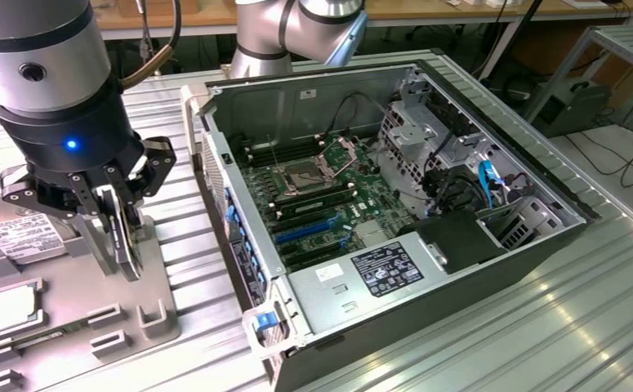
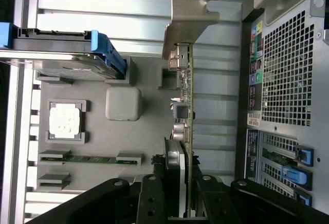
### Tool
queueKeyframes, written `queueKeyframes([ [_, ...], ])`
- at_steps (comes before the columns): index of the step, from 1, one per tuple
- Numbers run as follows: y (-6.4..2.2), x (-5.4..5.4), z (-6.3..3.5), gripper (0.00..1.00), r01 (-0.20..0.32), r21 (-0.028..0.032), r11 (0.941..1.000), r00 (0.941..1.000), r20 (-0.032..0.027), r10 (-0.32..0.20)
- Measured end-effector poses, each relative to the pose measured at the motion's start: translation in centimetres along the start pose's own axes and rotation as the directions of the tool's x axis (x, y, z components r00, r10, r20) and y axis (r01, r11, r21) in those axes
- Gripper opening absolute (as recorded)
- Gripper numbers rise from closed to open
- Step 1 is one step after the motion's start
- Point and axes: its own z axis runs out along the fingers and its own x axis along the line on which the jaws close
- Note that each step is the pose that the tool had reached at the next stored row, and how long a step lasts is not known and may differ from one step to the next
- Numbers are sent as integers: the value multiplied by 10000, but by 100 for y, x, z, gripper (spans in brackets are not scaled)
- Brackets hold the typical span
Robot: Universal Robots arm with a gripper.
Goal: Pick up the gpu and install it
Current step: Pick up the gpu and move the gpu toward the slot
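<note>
The gpu (image 1: 123, 241) is a thin card held on edge, just above the grey parts tray (image 1: 131, 318). My gripper (image 1: 113, 211) is shut on its upper edge. In the wrist view the gpu (image 2: 188, 100) appears edge-on, its silvery end bracket (image 2: 189, 16) pointing away from the fingers (image 2: 174, 165). My gripper (image 2: 185, 175) clamps the board from both sides. The open computer case (image 1: 403, 204) lies to the exterior view's right of the tray, with the motherboard's blue slots (image 1: 303, 233) exposed.
On the tray lie a hard drive (image 1: 28, 237) with a white label, a square processor chip (image 1: 11, 306) and a memory stick (image 2: 90, 158). The case's rear panel (image 2: 288, 80) stands close beside the card. Another robot base (image 1: 294, 33) rises behind the case.
</note>
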Motion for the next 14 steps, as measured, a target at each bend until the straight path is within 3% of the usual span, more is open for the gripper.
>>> queueKeyframes([
  [14, 3, -1, -49, 28, 1, -1, 10000, 10000, 2, -1],
])
